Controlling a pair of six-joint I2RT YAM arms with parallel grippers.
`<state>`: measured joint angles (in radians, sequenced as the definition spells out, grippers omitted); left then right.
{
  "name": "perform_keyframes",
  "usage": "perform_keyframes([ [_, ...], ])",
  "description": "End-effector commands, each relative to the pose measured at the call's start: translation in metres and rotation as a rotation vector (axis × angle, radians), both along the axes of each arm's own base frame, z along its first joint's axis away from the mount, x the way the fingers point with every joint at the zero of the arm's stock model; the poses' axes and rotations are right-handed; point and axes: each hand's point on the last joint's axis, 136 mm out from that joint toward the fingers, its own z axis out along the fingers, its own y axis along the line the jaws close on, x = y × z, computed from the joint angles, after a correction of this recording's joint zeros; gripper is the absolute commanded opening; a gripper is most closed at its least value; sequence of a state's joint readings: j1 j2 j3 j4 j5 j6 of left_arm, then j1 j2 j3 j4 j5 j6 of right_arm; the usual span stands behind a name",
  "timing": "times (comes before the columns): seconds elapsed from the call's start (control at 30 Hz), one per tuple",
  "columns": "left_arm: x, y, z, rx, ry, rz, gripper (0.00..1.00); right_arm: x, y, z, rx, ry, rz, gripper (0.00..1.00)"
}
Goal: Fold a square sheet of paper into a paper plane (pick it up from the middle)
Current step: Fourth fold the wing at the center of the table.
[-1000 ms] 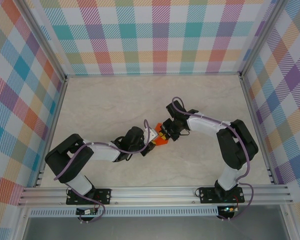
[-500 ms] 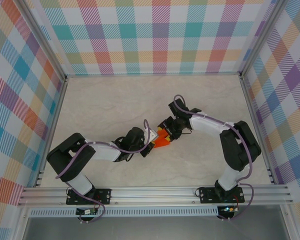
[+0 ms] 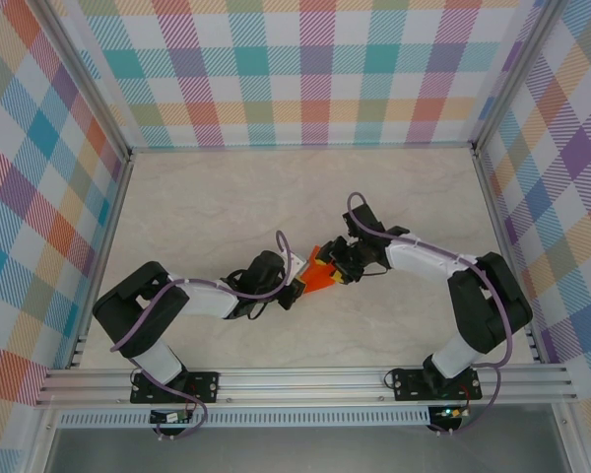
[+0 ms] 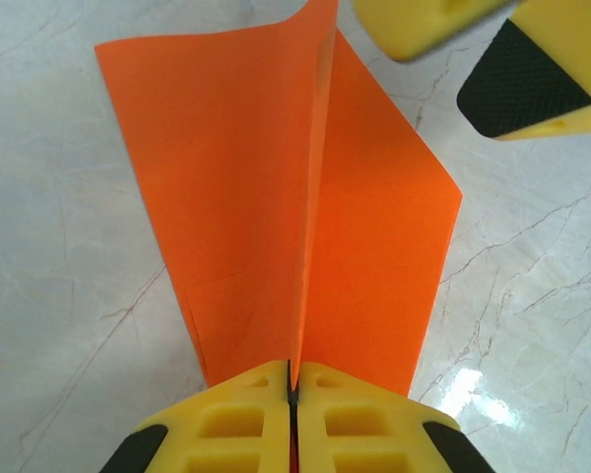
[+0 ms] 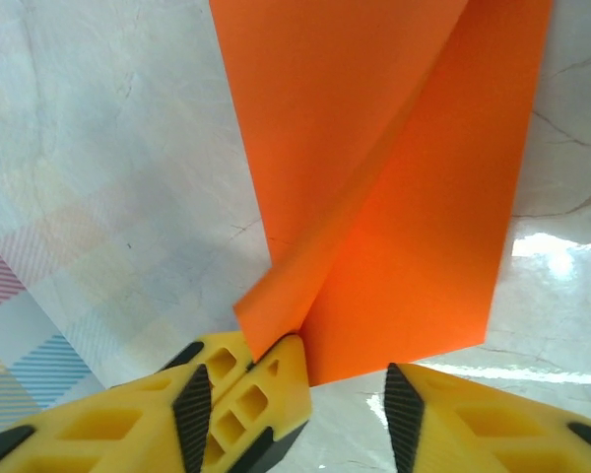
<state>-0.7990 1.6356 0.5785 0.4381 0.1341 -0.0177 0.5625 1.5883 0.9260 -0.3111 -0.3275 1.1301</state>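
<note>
One orange sheet (image 3: 320,277) on my screen, sitting mid-counter (image 3: 197,207) between my two arms. It's plain bright orange and partly folded: two flat flaps spread either side of a raised centre crease. My left gripper (image 4: 294,394) has its jaws clenched on that crease at one end. My right gripper (image 5: 345,386) is at the opposite end, jaws released and standing apart, with no part of the sheet against either finger (image 5: 266,379).
</note>
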Motion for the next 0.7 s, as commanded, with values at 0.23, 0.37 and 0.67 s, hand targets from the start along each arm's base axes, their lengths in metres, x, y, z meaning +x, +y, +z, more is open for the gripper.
perform_keyframes([
  [0.23,-0.001,-0.007,0.000,-0.059,0.211,0.154,0.07,0.003,0.013,-0.011,0.072,-0.058,0.079,0.37],
  [0.37,-0.002,-0.007,0.000,-0.080,0.252,0.191,0.07,0.007,0.017,-0.017,0.073,-0.056,0.093,0.35],
  [0.67,-0.004,-0.005,-0.002,-0.100,0.248,0.195,0.08,0.012,0.020,-0.030,0.054,-0.052,0.112,0.30],
])
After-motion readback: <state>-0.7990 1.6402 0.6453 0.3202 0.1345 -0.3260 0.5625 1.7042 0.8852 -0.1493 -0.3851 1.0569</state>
